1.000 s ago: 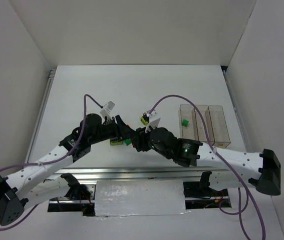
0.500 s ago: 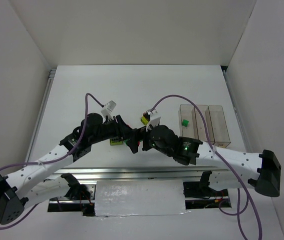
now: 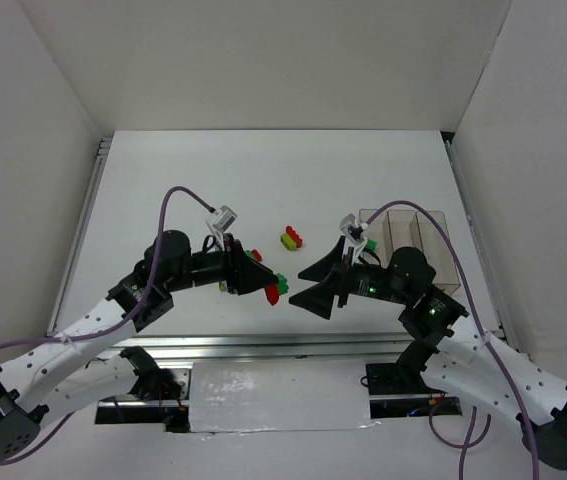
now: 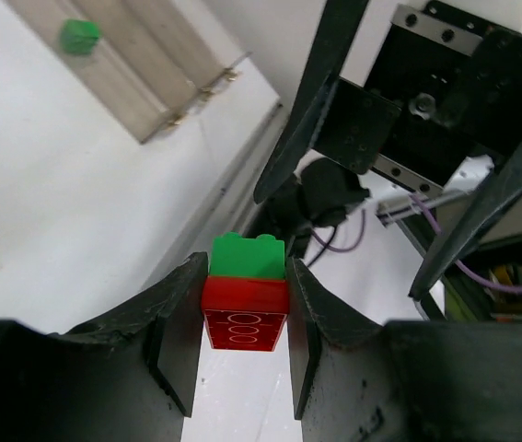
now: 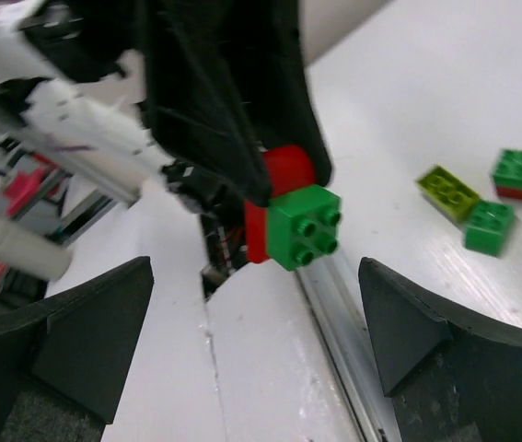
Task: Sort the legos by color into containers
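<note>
Left tool (image 3: 260, 278): clenched on a red-and-green stack (image 4: 245, 293), held off the near worktop (image 3: 163, 180); the two bricks not yet split.
Loose legos (image 3: 291, 238): yellow-green and red cluster mid-worktop, a few more beside the left tool; all unsorted.
Right tool (image 3: 301, 289): released, jaws wide, empty, facing the stack.
Containers (image 3: 443, 250): far right; one green brick (image 4: 80, 35) inside, nothing else seen in them.
Progress: early, most bricks left.

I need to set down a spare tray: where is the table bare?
Bare: the table beyond the loose bricks, and its left side. Crowded: the near middle, where the left gripper, holding a red-and-green stack, faces the open right gripper; bins stand at right.
</note>
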